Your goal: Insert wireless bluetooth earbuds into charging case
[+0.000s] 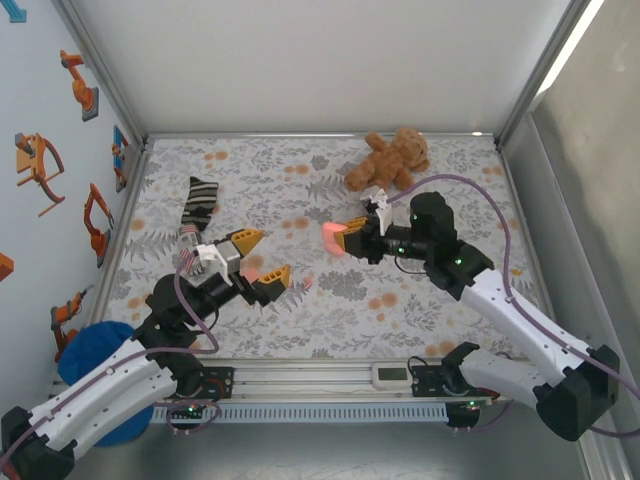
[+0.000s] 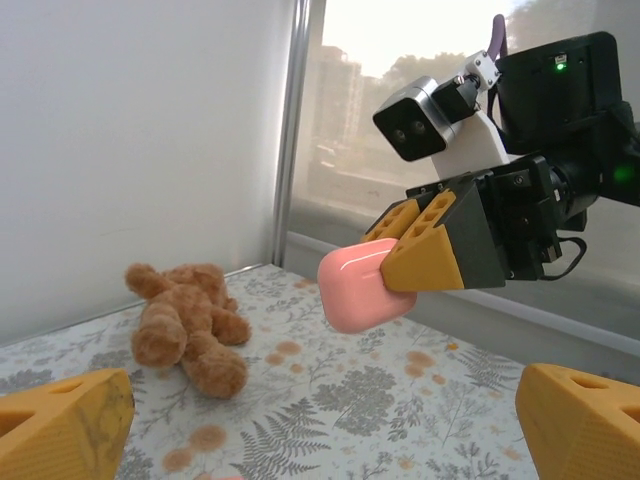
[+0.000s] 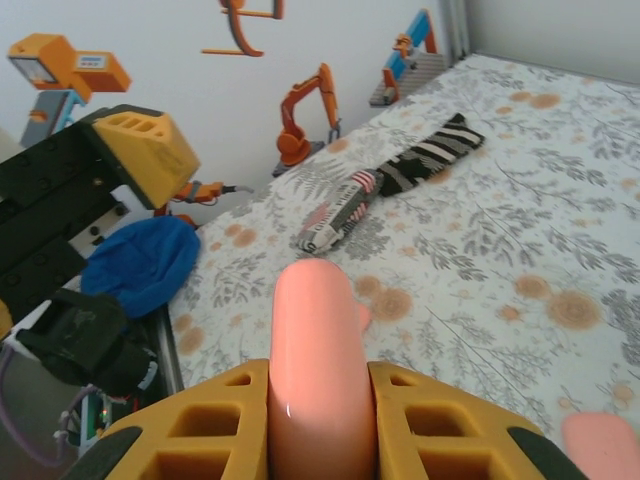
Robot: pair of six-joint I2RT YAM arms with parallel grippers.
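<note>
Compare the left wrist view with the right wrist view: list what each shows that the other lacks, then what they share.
Left wrist view adds: the teddy bear lying on the cloth, the window behind it, and the right arm's wrist camera.
Right wrist view adds: the striped sock, the blue fabric bundle beside the left arm, and the excavator stickers on the wall.
Shared: the pink charging case clamped by the right gripper, the left gripper with its yellow fingers spread, and the floral tablecloth.
</note>
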